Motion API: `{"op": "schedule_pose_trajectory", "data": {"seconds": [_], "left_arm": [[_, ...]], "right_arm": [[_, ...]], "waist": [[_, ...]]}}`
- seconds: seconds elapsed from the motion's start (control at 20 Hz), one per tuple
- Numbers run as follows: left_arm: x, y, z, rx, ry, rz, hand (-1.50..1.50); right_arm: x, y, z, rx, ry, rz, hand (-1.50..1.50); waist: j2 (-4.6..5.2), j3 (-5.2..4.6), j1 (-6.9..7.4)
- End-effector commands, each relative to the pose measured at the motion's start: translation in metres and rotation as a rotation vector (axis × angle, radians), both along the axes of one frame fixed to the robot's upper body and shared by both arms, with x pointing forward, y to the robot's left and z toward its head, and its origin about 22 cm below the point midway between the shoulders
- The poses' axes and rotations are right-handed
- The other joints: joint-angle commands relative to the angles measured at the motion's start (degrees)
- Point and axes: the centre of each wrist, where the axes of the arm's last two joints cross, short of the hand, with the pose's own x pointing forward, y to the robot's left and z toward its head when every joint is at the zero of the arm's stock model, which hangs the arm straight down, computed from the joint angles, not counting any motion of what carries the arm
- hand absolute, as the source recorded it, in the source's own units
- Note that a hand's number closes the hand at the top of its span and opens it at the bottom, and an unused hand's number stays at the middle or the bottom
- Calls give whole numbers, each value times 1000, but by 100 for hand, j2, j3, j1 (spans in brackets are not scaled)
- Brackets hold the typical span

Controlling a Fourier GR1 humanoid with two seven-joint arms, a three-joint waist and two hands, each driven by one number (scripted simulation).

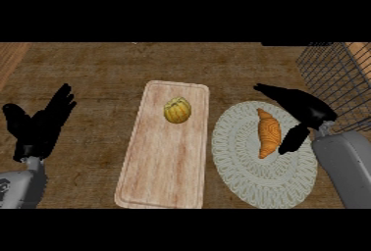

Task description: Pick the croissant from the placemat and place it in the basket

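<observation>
Head view, looking steeply down on a brown wood-grain table (94, 68).

Item 1: croissant (268, 132). Golden-orange, long and narrow, lying lengthwise with 1 tip toward the far side and 1 toward the near side. It rests on the placemat, in the upper right part of it, and is not lifted.

Item 2: placemat (253, 176). Oval, pale grey-white, woven pattern, flat on the table at centre right. Its left rim lies just beside the right edge of the cutting board.

Item 3: basket (340, 83). Dark wire mesh, at the upper right corner, partly cut off by the edge of the view. It stands beyond and to the right of the placemat. Its inside is hard to make out.

Item 4: cutting board (163, 162). Light wood, long rectangle with rounded corners, lying in the middle of the table, slightly tilted.

Item 5: small round yellow ribbed item (177, 110), perhaps a pastry or fruit; on the far part of the cutting board.

Item 6: right hand (308, 110). Black, on a grey forearm entering from the lower right. Fingers spread apart, reaching over the far right of the placemat; the thumb hangs just to the right of the croissant. Nothing is clasped.

Item 7: left hand (39, 125). Black, at the left edge, fingers straight and pointing up, apart, resting, holding nothing.
</observation>
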Motion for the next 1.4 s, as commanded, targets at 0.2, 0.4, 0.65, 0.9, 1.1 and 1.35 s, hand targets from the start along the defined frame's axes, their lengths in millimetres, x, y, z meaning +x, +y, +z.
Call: {"op": "schedule_pose_trajectory", "data": {"seconds": [0.2, 0.4, 0.65, 0.9, 1.1, 1.35], "left_arm": [[6, 7, 7, -1, 6, -5, 0], [14, -8, 15, -9, 10, -14, 0], [11, -3, 19, 14, -9, 8, 0], [9, -8, -7, 12, -4, 26, 0], [2, 2, 1, -5, 1, -4, 0], [-5, 0, 14, 0, 1, 3, 0]], "right_arm": [[-6, -10, 3, 78, 42, 54, -150], [-24, -6, -22, 66, 47, 75, -150], [-26, -23, -12, -24, 21, 45, -150], [-19, 11, -48, -51, 6, 30, -150], [-12, 7, -53, -71, -8, 53, -150], [-23, 10, -60, -171, 4, 134, 150]], "waist": [[-5, -1, -13], [-3, -1, -18], [-4, -1, -17], [4, -1, -3], [1, 0, 10], [-6, 0, 7]]}}
